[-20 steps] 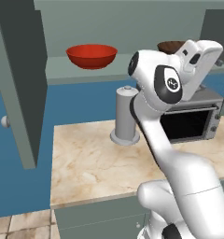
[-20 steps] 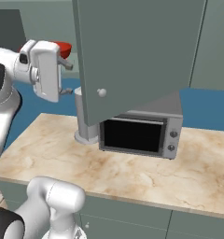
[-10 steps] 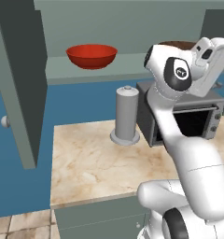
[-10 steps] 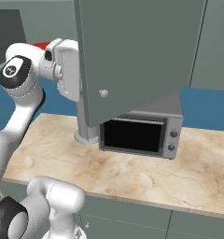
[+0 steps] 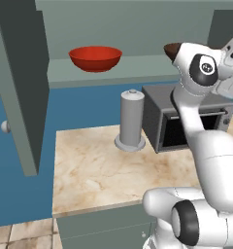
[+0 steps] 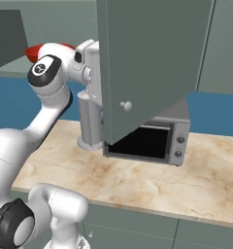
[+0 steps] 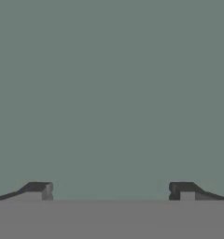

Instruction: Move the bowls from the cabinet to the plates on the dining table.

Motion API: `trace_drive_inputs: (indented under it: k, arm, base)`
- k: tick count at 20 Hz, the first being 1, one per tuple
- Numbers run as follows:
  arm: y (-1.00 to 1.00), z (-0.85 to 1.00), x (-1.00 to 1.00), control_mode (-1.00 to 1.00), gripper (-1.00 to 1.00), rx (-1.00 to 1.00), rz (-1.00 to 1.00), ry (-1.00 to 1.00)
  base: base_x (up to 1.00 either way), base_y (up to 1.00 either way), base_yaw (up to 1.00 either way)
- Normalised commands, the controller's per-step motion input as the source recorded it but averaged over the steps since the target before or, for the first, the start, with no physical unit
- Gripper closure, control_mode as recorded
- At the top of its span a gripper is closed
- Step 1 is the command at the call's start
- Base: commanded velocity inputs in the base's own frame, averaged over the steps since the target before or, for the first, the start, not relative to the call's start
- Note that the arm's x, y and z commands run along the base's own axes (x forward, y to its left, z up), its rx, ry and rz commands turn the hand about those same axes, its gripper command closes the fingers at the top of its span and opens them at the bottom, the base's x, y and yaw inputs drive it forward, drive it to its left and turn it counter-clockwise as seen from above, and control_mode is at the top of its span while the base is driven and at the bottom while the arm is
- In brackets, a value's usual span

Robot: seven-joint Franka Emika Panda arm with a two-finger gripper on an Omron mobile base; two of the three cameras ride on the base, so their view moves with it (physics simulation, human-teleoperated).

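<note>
jaws (image 7: 113, 191) wide, empty, facing cabinet (image 7: 112, 93) surface.

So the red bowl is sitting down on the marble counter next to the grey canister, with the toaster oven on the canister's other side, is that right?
Not quite. The red bowl sits up on the pale green shelf of the open cabinet, above the marble counter, as the left base view shows. The grey canister does stand on the counter with the toaster oven just beside it.
</note>
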Motion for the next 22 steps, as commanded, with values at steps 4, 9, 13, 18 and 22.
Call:
trace_drive_inputs:
  k: [4, 9, 13, 18, 22]
  arm:
    - [-0.72, 0.00, -0.23, -1.00, -1.00, 0.00, -0.13, 0.00]
    - [-0.70, 0.00, -0.37, -1.00, -1.00, 0.03, -0.11, 0.00]
    - [-0.67, 0.00, -0.42, -1.00, -1.00, 0.04, -0.11, 0.00]
    - [-0.55, 0.00, -0.33, -1.00, -1.00, 0.02, -0.10, 0.00]
    - [-0.37, 0.00, -0.25, -1.00, -1.00, 0.01, -0.06, 0.00]
  base:
    - [0.00, 0.00, 0.00]
    - [0.00, 0.00, 0.00]
    - [0.00, 0.00, 0.00]
    - [0.00, 0.00, 0.00]
    - [0.00, 0.00, 0.00]
